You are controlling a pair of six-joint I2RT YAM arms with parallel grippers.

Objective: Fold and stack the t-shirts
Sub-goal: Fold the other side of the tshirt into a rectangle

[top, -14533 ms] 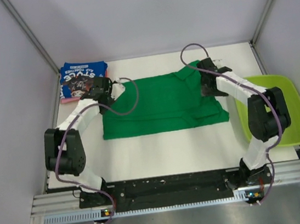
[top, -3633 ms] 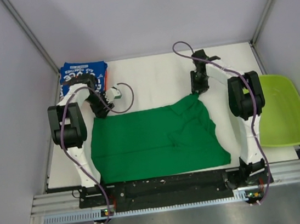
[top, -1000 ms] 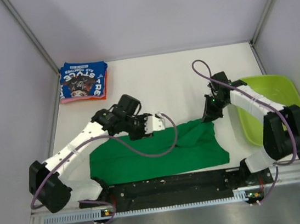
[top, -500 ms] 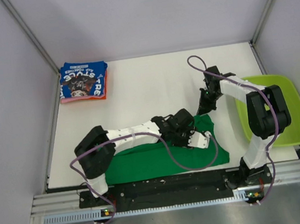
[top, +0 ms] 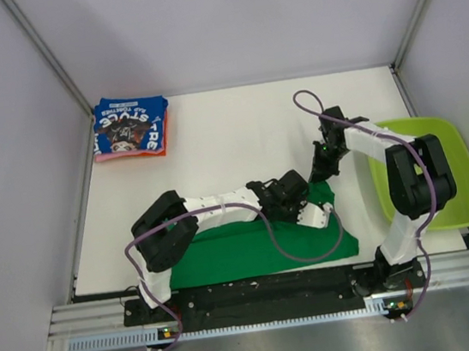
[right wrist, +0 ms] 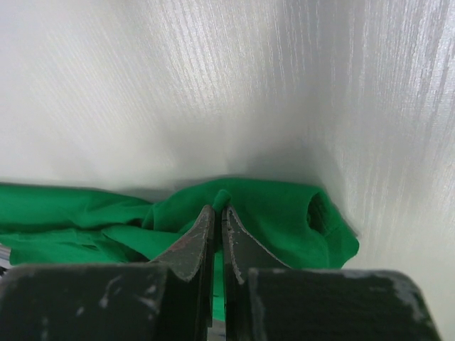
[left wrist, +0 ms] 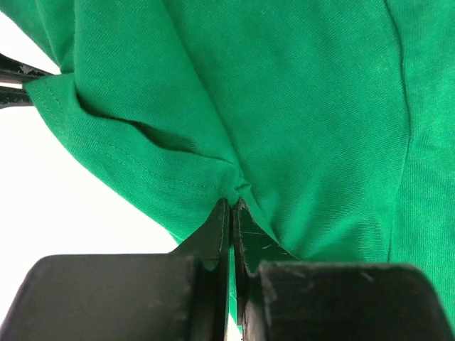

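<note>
A lime-green tub (top: 451, 166) sits at the right edge of the white tabletop (top: 237, 132). The upper part of the right arm stands in front of its left side. Only its plain lime inner surface shows.

At the far left corner lies a folded blue t-shirt (top: 129, 127) with white lettering and a dark picture. It rests on top of an orange-pink t-shirt (top: 119, 155), of which only a thin edge shows along the near and right sides.

The green t-shirt (top: 220, 260) lies bunched along the near edge of the tabletop, between the two arm bases. Its right part is gathered up toward the two tools.

The left arm bends at its elbow near the left base. Its forearm then runs low to the right across the green cloth. The left tool (left wrist: 231, 204) has its fingers pressed narrow, nipping a small pucker of the green t-shirt just beside the hem. In the top view the left tool (top: 326, 213) is over the right part of the garment.

The right arm rises from its base, folds back over the tub and reaches left and down. The right tool (right wrist: 220, 201) is closed narrow on a small nub of green cloth at the shirt's far edge, with white tabletop beyond. In the top view the right tool (top: 316, 175) is just beyond the left one.
</note>
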